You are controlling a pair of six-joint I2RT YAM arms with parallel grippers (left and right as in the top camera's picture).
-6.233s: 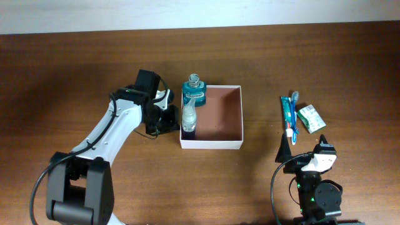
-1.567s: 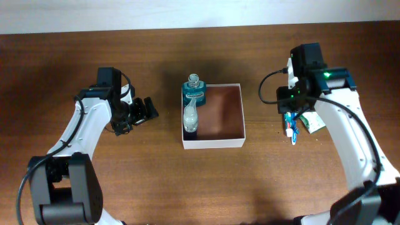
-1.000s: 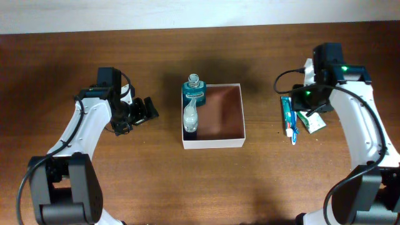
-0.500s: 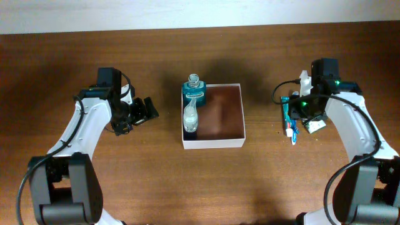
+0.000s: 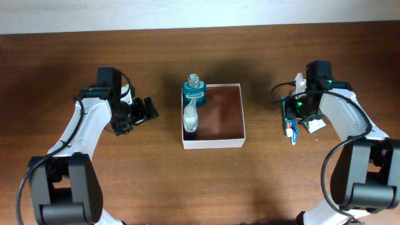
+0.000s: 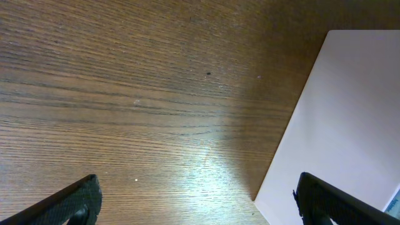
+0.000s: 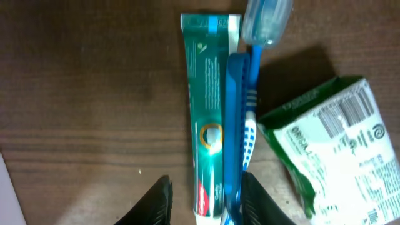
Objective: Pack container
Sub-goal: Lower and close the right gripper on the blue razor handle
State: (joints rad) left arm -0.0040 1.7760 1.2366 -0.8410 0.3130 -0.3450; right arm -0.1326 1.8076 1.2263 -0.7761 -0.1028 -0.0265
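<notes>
**Right claw set astride toothpaste and toothbrush; left claw spread beside the container**

The right claw [image 7: 206, 203] is seen narrowed but not pressed together. One finger is placed on each side of the toothpaste [image 7: 206, 106] and the toothbrush [image 7: 237, 125], which lie side by side on the desk [image 5: 250, 181]. A sliver of desk is seen between one finger and the tube, so no pinch is shown. A green-and-white packet [image 7: 325, 150] is found just to that claw's right. The left claw [image 5: 145, 110] is spread wide and nothing is held in it. The container [image 5: 212, 143] is placed between the two claws, near the left claw's tips and well to the left of the right claw. A teal bottle [image 5: 194, 94] and a clear bottle [image 5: 189, 115] are laid in it along the wall nearest the left claw.
</notes>
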